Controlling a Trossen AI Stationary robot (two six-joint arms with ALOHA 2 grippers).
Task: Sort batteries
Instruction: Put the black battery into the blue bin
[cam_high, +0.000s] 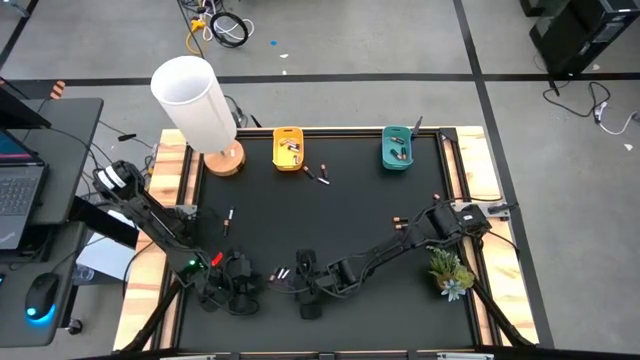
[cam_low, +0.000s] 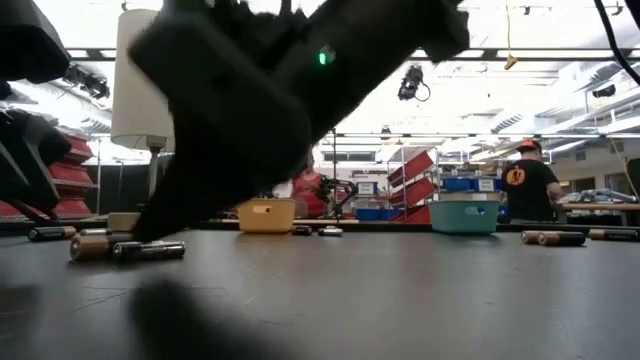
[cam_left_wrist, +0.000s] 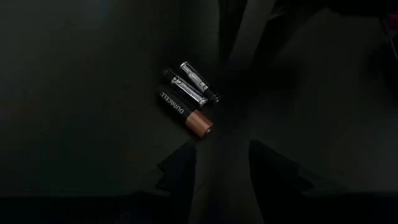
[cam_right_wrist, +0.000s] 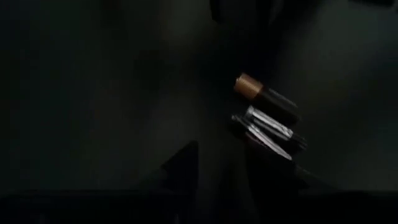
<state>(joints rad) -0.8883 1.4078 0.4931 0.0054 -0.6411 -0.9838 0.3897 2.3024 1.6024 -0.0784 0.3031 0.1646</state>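
Three batteries (cam_high: 280, 272) lie side by side on the black mat near the table's front edge: a dark one with a copper end (cam_left_wrist: 185, 115) and two slimmer silver-and-dark ones (cam_left_wrist: 193, 84). My left gripper (cam_left_wrist: 221, 165) stands open just left of them. My right gripper (cam_right_wrist: 224, 165) stands open just right of them, with the group (cam_right_wrist: 267, 118) beside one finger. Nothing lies between either pair of fingers. More batteries lie singly on the mat (cam_high: 229, 215), (cam_high: 398, 222), (cam_high: 318, 174). The yellow bin (cam_high: 288, 148) and the teal bin (cam_high: 398, 148) stand at the far edge, each with batteries inside. My right gripper has one fingertip (cam_right_wrist: 273, 163) right beside the nearest silver-and-dark battery (cam_right_wrist: 268, 140), which lies flat on the mat. I cannot tell whether the finger touches it.
A white lamp (cam_high: 195, 95) on a wooden base (cam_high: 225, 160) stands at the far left corner. A small plant (cam_high: 448, 270) sits at the right edge. A few batteries lie between the front group and the bins. A person in a black shirt (cam_low: 525, 185) stands in the room behind.
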